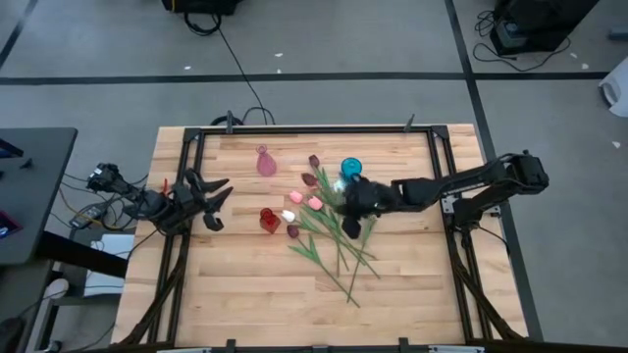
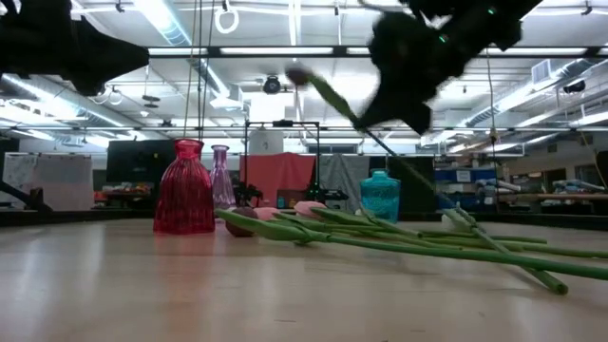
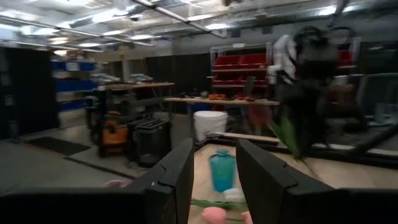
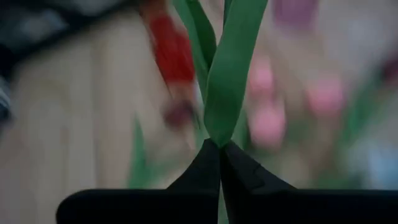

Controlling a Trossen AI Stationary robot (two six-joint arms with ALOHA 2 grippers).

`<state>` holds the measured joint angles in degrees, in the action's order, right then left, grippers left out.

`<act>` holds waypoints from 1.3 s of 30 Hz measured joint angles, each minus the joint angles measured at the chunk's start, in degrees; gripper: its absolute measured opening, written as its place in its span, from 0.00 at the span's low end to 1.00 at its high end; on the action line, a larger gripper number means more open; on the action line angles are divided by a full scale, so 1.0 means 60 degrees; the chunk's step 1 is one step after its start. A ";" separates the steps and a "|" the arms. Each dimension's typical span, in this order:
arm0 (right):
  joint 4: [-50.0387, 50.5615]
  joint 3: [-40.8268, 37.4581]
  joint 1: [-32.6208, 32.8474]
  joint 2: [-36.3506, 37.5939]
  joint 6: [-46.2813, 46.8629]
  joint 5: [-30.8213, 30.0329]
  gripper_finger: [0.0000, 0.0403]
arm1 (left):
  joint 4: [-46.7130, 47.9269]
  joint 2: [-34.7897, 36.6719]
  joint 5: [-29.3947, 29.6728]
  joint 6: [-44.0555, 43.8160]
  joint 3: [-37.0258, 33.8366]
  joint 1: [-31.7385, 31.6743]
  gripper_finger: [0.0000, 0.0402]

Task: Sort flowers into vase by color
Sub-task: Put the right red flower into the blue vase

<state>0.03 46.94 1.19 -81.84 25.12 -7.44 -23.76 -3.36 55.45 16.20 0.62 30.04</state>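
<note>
Open wood along the near table (image 1: 255,304) edge and far-left corner. Mid-table crowded: flowers (image 1: 339,250) sprawled between red vase (image 1: 268,220), pink vase (image 1: 265,162) and blue vase (image 1: 350,168), right gripper (image 1: 350,218) hanging above the pile.

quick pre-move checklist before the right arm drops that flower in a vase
1. Right tool shut on the lifted flower: ok, fingers pinch the green stem and leaf.
2. Flower clear of the table: not clearly, its stem runs down into the pile in the low view.
3. Head colour of the lifted flower: looks dark, but blurred; cannot tell.
4. Vases upright: ok for the red vase, pink vase and teal vase.
5. Left tool out of the way: ok, open at the table's left side.
6. Remaining flowers free of the lifted stem: cannot tell.
</note>
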 joint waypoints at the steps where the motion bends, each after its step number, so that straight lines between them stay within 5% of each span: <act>1: -0.0735 0.0002 -0.0072 -0.0057 -0.0349 0.0002 0.03 | 0.0045 0.0000 -0.0131 -0.0128 0.0000 0.0000 0.31; 7: -0.3522 0.0105 -0.0603 -0.0431 -0.1821 0.0247 0.03 | 0.0366 -0.0004 -0.0549 -0.0491 0.0000 0.0003 0.31; 11: -0.3621 0.1062 -0.1027 -0.0754 -0.2630 0.0274 0.03 | 0.0421 -0.0004 -0.0457 -0.0453 0.0000 -0.0004 0.31; 17: -0.1844 0.3264 -0.1441 -0.1682 -0.3622 0.0607 0.03 | 0.0406 -0.0004 -0.0101 -0.0228 0.0004 -0.0004 0.31; 22: -0.0423 0.4411 -0.1734 -0.1741 -0.4364 -0.0720 0.03 | 0.0467 -0.0004 0.0042 -0.0226 0.0004 -0.0004 0.31; 30: 0.0220 0.4430 -0.2634 -0.0889 -0.4778 -0.2220 0.03 | 0.0530 -0.0004 0.0089 -0.0233 0.0004 -0.0004 0.31; 39: 0.0715 0.3703 -0.3473 -0.0604 -0.4688 -0.2522 0.03 | 0.0757 -0.0004 0.0163 -0.0277 0.0004 -0.0004 0.31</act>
<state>4.32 69.16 -19.65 -85.47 -3.01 -22.58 -19.22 -3.38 56.43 14.54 0.64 30.02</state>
